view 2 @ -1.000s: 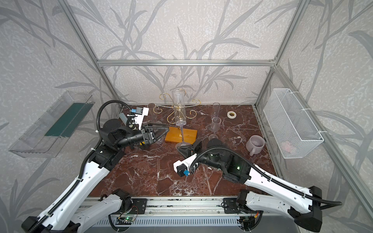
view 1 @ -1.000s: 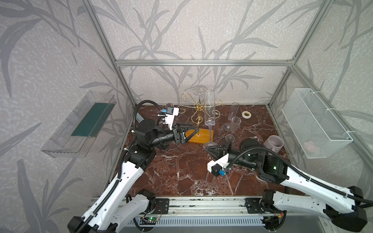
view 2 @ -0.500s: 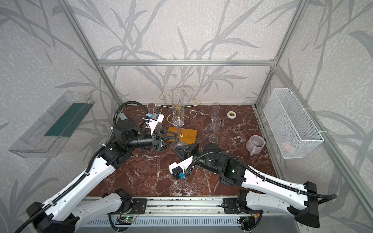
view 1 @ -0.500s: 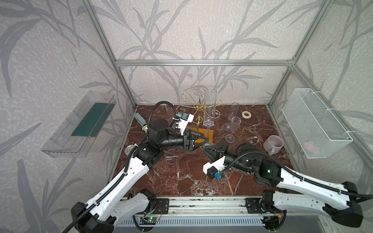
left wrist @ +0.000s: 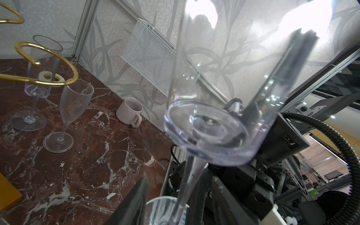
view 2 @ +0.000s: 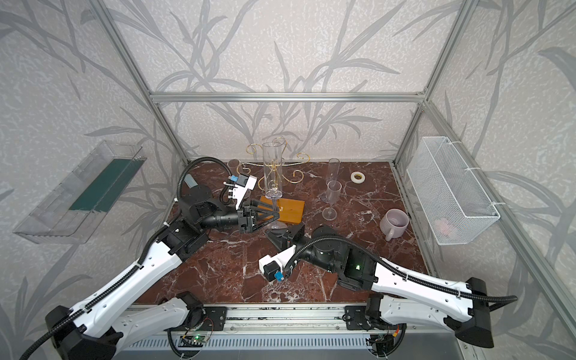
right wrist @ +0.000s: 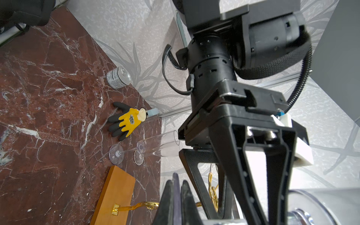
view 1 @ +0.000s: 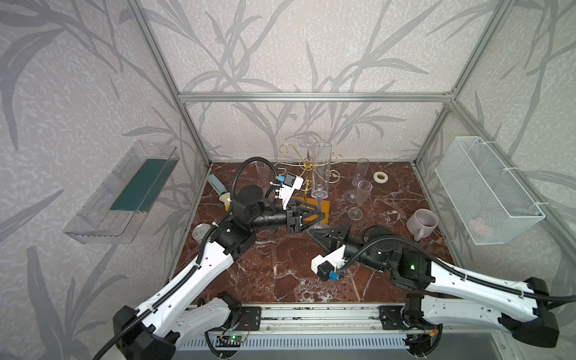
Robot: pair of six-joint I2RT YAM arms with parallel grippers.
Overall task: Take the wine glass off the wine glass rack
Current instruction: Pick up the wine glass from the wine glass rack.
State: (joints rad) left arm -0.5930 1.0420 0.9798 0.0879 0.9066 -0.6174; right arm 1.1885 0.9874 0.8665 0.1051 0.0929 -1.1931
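Observation:
The wine glass [view 1: 321, 170] is a tall clear flute standing upright in front of the wine glass rack [view 1: 307, 162], free of its gold arms. My right gripper [view 1: 312, 233] is shut on the edge of the glass's foot, which shows as a thin disc between its fingertips [right wrist: 176, 202]. My left gripper [view 1: 323, 215] reaches in from the left at stem height. The stem [left wrist: 187, 185] runs between its fingers [left wrist: 136, 204], with a gap still showing on one side. The rack's orange wooden base [view 2: 290, 210] lies just behind both grippers.
Two empty flutes [view 1: 361, 184] stand right of the rack, and others [view 1: 263, 171] stand behind my left arm. A mug [view 1: 422, 223], a tape roll [view 1: 381, 177], a can [view 1: 201, 232] and a yellow glove [right wrist: 128, 120] lie about. A wire basket [view 1: 486, 190] hangs on the right wall.
My left arm has moved a short way to the glass's stem, and its jaws have narrowed around it. The right gripper has kept its hold and barely moved.

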